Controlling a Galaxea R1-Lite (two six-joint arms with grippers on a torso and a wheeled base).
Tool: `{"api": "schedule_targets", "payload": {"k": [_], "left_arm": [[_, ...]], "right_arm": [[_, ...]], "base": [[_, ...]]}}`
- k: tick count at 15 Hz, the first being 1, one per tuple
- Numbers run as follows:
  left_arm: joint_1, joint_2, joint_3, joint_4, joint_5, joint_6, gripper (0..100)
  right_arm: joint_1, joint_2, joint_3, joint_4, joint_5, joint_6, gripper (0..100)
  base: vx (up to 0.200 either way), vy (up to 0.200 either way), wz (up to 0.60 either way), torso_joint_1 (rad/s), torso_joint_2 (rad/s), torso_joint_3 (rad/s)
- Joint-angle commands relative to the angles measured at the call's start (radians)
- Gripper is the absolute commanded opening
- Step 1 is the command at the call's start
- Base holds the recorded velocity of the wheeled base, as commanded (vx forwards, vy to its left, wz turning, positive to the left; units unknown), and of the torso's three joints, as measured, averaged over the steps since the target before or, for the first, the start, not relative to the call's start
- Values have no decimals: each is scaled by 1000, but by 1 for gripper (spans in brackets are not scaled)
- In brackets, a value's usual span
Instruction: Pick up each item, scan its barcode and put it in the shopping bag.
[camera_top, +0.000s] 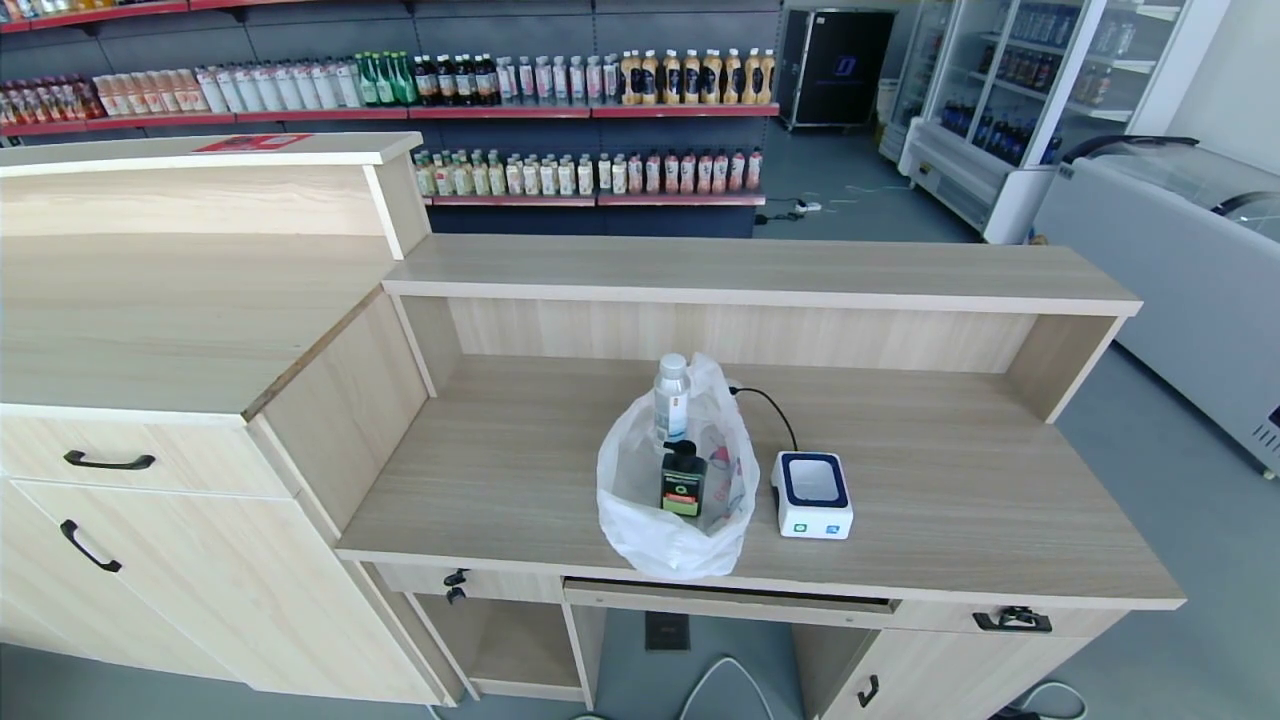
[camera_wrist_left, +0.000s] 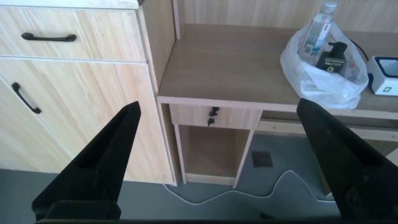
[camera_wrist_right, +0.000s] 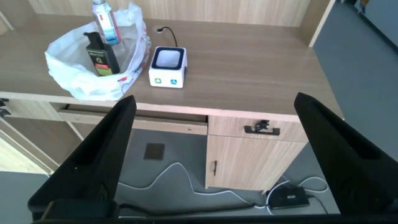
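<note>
**Item status**
- The shopping bag (camera_top: 650, 530) is sitting on the tabletop (camera_top: 950, 480) with its mouth gaping upward, so items can be lowered in from above.
- A clear bottle (camera_top: 671, 395) is standing upright inside the shopping bag, against its far wall.
- A dark pump bottle (camera_top: 683, 480) is standing inside the shopping bag, nearer its front wall.
- The scanner (camera_top: 812, 492) is sitting just beside the shopping bag, on its right. Its window is facing up, so an item can pass over it on the way in.

**Pincer status**
- The left pincer (camera_wrist_left: 219, 103) is hanging spread wide and gripping nothing. It is below the shopping bag and off to its left.
- The right pincer (camera_wrist_right: 214, 98) is likewise hanging wide apart and empty. It is below the shopping bag and off to its right.

**Assessment**
Both visible items are already resting in the shopping bag, so bagging is judged complete or nearly so.
</note>
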Motion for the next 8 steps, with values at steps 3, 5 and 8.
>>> {"api": "schedule_targets", "payload": {"k": [3, 5, 8], "left_arm": [[0, 0, 0, 0, 0, 0, 100], [0, 0, 0, 0, 0, 0, 100], [0, 0, 0, 0, 0, 0, 100]], "right_arm": [[0, 2, 0, -1, 2, 0, 100], [0, 2, 0, -1, 2, 0, 100], [0, 2, 0, 1, 0, -2, 100]], "base": [[0, 0, 0, 0, 0, 0], [0, 0, 0, 0, 0, 0], [0, 0, 0, 0, 0, 0]]}}
